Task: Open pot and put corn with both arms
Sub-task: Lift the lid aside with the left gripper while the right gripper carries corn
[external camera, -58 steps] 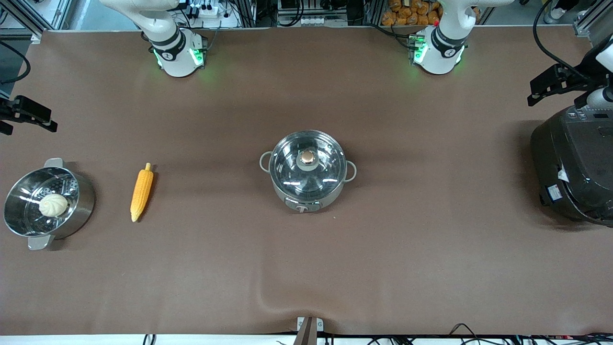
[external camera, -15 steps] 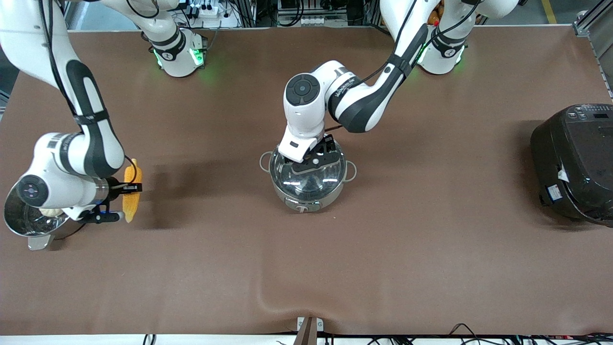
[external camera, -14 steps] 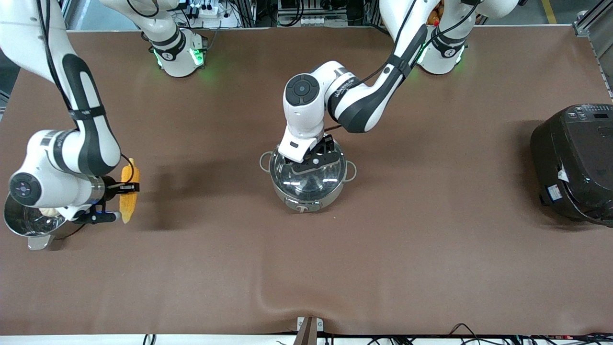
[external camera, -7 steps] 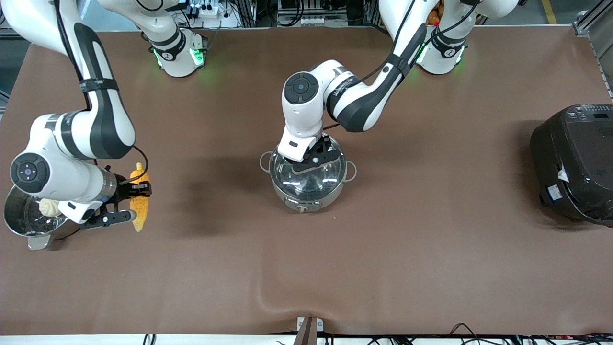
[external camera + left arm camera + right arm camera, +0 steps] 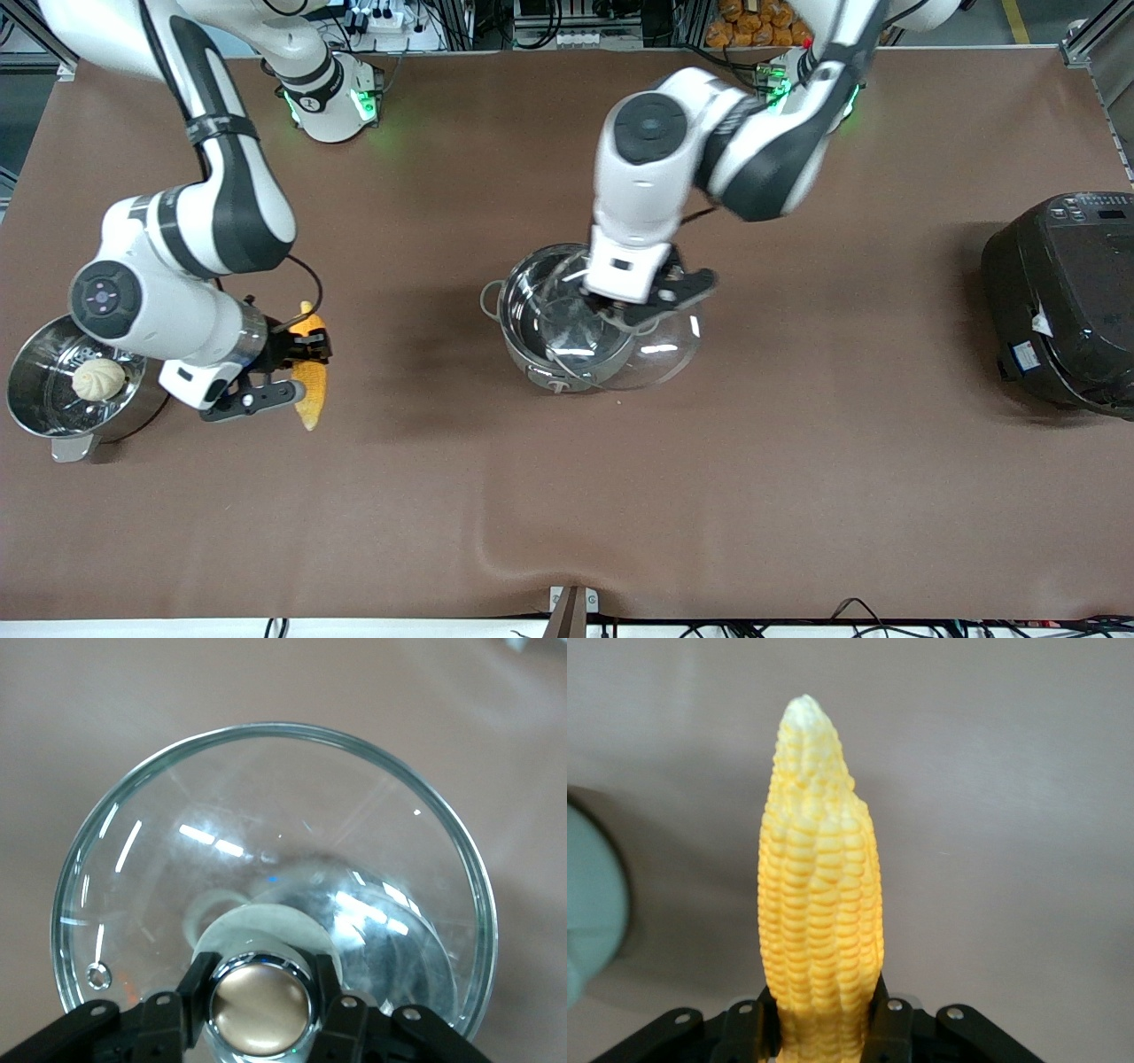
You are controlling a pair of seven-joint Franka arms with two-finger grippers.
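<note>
The left tool (image 5: 651, 297) clenches the copper knob of the round glass lid (image 5: 620, 341), lifted off-centre over the grey-green steel-lined pot (image 5: 540, 310) mid-worktop. The right tool (image 5: 275, 377) grips the tapered yellow-orange corn cob (image 5: 310, 390) aloft near the shiny steel steamer pot (image 5: 53, 399). The lid should clear the rim fully before the cob crosses.

Lifted lid (image 5: 620, 341), tilted in the left gripper (image 5: 640, 304), still overhangs part of the open pot (image 5: 532, 306) at frame centre. Bare brown worktop (image 5: 416, 354) separates the pot from the corn (image 5: 310, 390), held by the right gripper (image 5: 282, 372).

steel steamer pot (image 5: 133, 403), bun (image 5: 98, 379) inside, black cooker (image 5: 1063, 301)
</note>
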